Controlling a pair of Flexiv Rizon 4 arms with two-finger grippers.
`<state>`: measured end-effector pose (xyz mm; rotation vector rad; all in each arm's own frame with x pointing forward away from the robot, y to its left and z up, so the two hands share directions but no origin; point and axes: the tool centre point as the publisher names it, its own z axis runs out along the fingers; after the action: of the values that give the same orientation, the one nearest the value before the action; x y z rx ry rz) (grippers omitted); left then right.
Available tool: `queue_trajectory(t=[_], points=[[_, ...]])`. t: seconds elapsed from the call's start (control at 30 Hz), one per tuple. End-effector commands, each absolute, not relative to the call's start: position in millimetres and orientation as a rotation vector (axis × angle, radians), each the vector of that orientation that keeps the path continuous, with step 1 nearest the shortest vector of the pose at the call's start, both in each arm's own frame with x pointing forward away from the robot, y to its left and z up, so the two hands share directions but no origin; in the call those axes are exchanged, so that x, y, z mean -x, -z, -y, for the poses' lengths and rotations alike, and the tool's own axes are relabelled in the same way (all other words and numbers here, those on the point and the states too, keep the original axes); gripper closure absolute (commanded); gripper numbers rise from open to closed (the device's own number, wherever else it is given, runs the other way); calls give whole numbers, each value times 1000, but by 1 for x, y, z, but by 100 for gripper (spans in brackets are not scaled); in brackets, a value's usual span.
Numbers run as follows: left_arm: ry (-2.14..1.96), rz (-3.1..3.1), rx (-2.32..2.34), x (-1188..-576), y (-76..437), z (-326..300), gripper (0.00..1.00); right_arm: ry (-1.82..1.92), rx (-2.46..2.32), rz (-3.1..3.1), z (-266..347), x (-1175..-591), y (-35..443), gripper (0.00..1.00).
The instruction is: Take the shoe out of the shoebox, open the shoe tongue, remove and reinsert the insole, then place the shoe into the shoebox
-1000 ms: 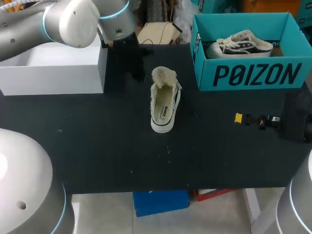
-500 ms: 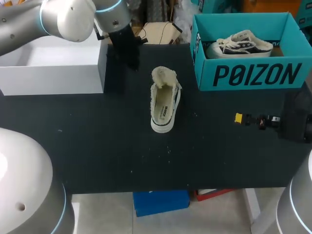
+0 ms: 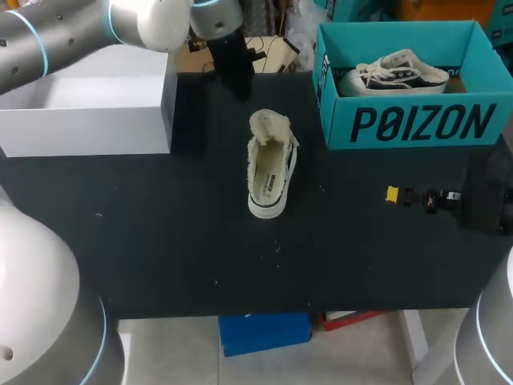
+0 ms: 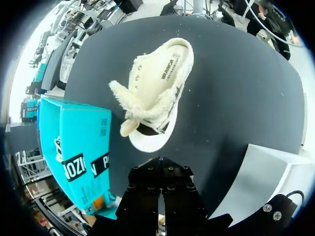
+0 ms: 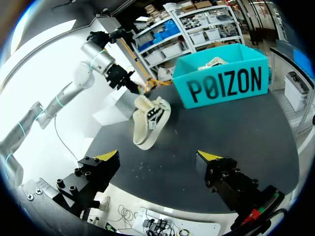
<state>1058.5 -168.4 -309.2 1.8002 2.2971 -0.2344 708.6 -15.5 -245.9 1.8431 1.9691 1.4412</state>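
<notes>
The left pincer [image 3: 240,87] hangs at upper centre, just beyond the shoe's [image 3: 271,164] toe, fingers pressed together on nothing, probably lining up for the insole. The right pincer [image 5: 158,162] gapes wide, empty. The shoe lies mid-frame on the tabletop [image 3: 160,241], tongue flopped open, apart from the shoebox [image 3: 417,124] at upper right.

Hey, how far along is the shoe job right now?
Done: the cream shoe is out on the table, tongue folded open, insole inside; whether it was removed and reinserted, I cannot tell. In hand: nothing. The left gripper hangs shut near the toe, and the right gripper is open, well clear. Left: putting the shoe into the teal shoebox, which holds another shoe.
</notes>
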Motion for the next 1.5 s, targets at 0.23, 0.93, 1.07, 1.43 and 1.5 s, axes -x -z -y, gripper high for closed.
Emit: queue_trajectory(t=[0.23, 0.93, 1.07, 1.43, 1.5], points=[[360, -2231, -1903, -1044, 320, 213, 100, -1445, -1843, -1969, 16, -708, 246, 0], [488, -2178, -2046, -967, 350, 215, 100, -1445, -1843, -1969, 16, -708, 246, 0], [494, -2188, -2054, -963, 355, 214, 100, -1445, -1843, -1969, 16, -708, 246, 0], [499, -2161, -2081, -962, 353, 223, 100, -1445, -1843, -1969, 16, -708, 246, 0], [471, -2145, -2073, -965, 340, 221, 100, -1445, -1843, -1969, 16, -708, 246, 0]])
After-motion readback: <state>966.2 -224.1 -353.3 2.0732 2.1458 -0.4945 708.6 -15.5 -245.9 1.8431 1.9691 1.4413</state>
